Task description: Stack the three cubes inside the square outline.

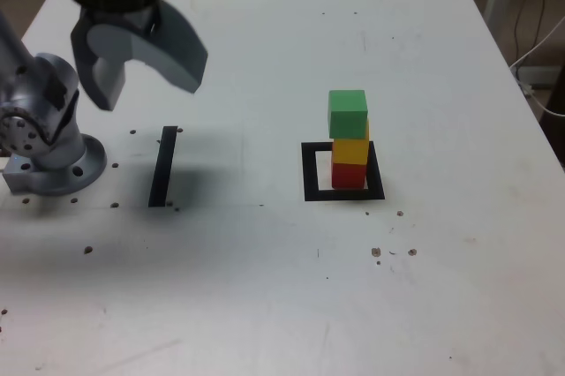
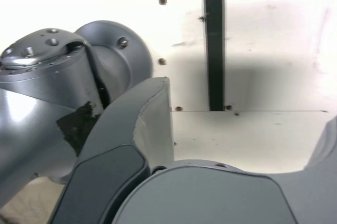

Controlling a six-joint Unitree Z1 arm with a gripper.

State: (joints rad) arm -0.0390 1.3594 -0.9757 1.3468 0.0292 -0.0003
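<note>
The three cubes stand as one tower in the exterior view: the red cube (image 1: 348,175) at the bottom, the yellow cube (image 1: 350,150) on it and the green cube (image 1: 348,112) on top, set a little towards that view's left. The tower rests inside the square outline (image 1: 311,173) of black tape. My gripper (image 1: 146,85) hangs high at the exterior view's far left, well away from the tower, open and empty. The wrist view shows the gripper (image 2: 242,129) with its jaws spread and no cube in sight.
A straight black strip (image 1: 163,167) (image 2: 214,45) lies on the white table (image 1: 265,288) below the gripper. My grey arm base (image 1: 53,142) (image 2: 52,92) is bolted at the exterior view's left edge. Cables (image 1: 538,49) hang beyond the table's right side.
</note>
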